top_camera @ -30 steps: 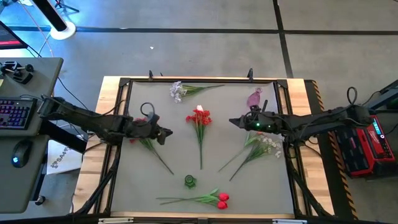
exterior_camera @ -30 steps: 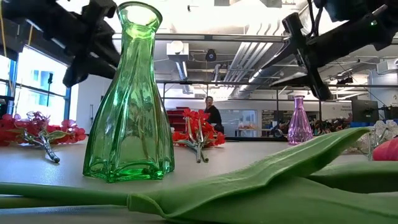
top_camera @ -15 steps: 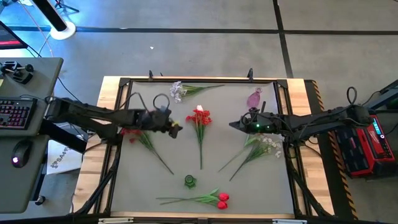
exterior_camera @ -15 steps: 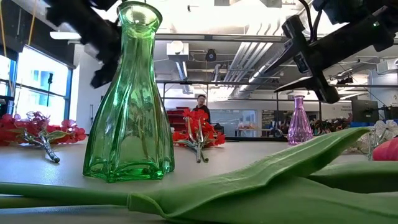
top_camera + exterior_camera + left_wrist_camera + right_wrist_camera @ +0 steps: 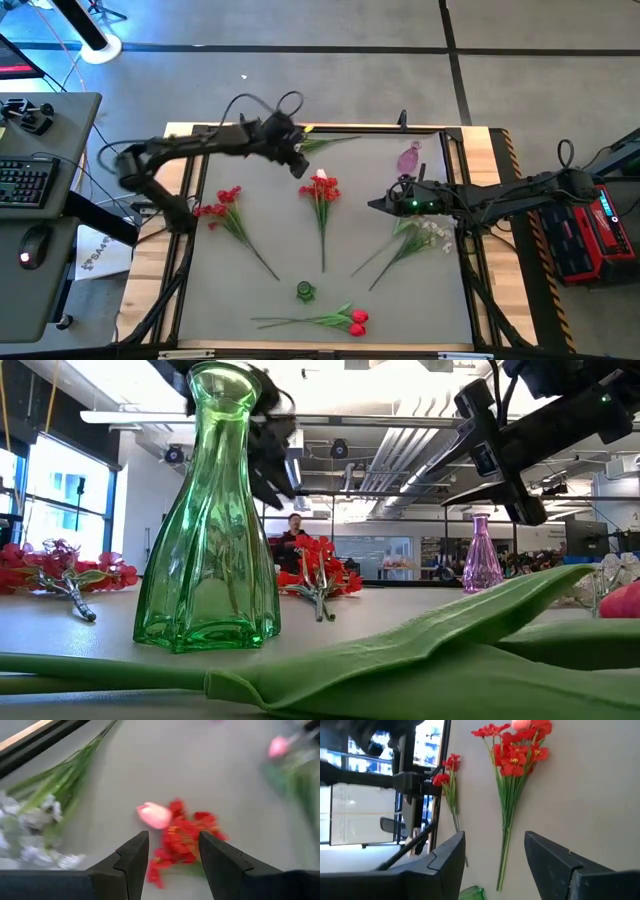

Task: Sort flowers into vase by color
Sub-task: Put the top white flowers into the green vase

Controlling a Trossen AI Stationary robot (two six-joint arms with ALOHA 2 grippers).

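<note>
No legible writing; left claw [image 5: 300, 165] apparently empty above red blossoms [image 5: 320, 190].

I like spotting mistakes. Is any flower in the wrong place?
One maybe: a pink tulip lies on top of the red blossom bunch mid-table, a different colour from the rest. All flowers lie flat on the table; the green vase and pink vase hold none.

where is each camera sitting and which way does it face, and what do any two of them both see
High view: above the table, looking straight down; both arms, left claw near the far edge, right claw.
Low view: at tabletop height behind the green vase, facing the room; arms overhead.
Left wrist view: on the left arm, looking down past its open fingers at the red blossom bunch.
Right wrist view: on the right arm, open fingers in front.
Shared: both wrist views see that red bunch.
</note>
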